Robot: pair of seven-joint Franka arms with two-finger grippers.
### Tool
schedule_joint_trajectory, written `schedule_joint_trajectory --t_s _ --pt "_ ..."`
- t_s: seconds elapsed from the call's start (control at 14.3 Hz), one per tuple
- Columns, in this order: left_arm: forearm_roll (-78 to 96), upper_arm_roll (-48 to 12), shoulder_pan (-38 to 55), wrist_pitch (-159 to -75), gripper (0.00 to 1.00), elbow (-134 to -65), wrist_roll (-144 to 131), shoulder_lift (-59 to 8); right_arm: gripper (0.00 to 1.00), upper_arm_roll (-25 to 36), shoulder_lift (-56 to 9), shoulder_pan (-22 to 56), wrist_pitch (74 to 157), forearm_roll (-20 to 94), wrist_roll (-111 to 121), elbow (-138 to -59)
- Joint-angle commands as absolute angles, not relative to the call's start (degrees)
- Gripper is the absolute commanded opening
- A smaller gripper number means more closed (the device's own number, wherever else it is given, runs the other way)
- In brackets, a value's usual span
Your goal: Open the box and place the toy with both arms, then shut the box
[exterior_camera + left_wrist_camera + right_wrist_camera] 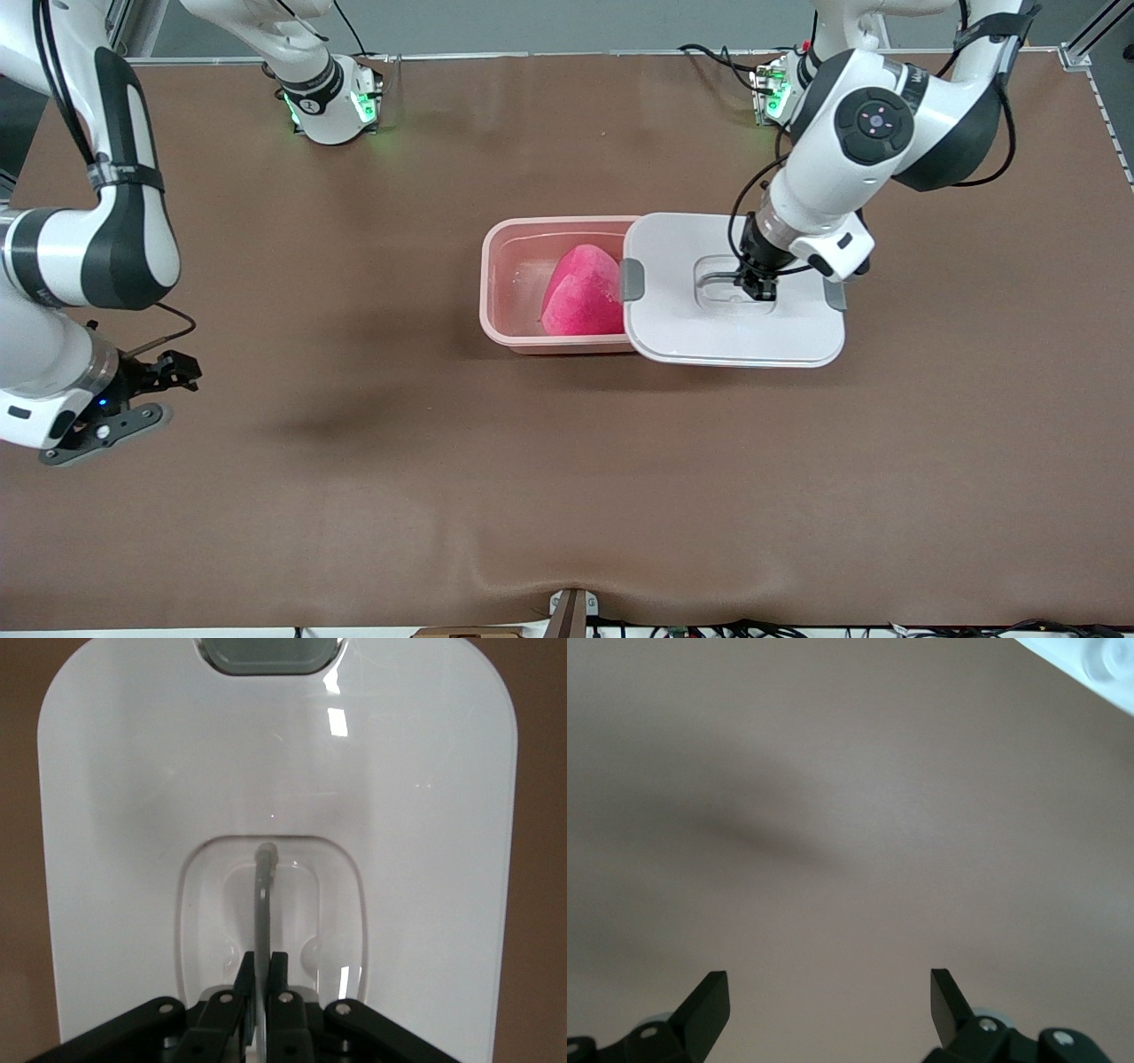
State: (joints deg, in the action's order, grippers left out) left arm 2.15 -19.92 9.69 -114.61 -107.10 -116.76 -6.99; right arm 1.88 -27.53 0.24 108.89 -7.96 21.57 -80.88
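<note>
Two pincers: left point(759, 285) clamps lid handle point(263, 895); right point(133, 399) spread, waiting.

We are looking down on a wide table point(354, 496) covered edge to edge in a matte brown sheet. Soft shadows are lying across the covering toward the right arm's end, and a shallow wrinkle is running along the edge nearest the front camera. A grey floor point(549, 22) is showing above the table's top edge, with aluminium frame posts point(1094, 31) standing at the corners. Black cables point(709, 55) are trailing along that edge.
</note>
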Motion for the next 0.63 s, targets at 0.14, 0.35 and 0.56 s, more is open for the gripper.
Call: schedule_joint_trajectory --t_s 0.14,0.35,0.56 --pt "2.2 -20.3 14.06 -114.43 0.0 -102.05 -123.2 -11.15 1.0 0.53 -28.48 0.35 110.3 -4.41 11.27 -82.34" --pt "2.11 -20.21 17.13 -114.52 0.0 -99.59 -126.47 -14.05 1.0 0.18 -27.08 1.58 109.34 -3.34 10.11 -85.42" --pt "-2.44 -20.21 20.38 -114.7 0.0 -97.21 -132.34 -17.22 1.0 0.18 -23.21 2.72 104.0 -3.34 10.2 -87.97"
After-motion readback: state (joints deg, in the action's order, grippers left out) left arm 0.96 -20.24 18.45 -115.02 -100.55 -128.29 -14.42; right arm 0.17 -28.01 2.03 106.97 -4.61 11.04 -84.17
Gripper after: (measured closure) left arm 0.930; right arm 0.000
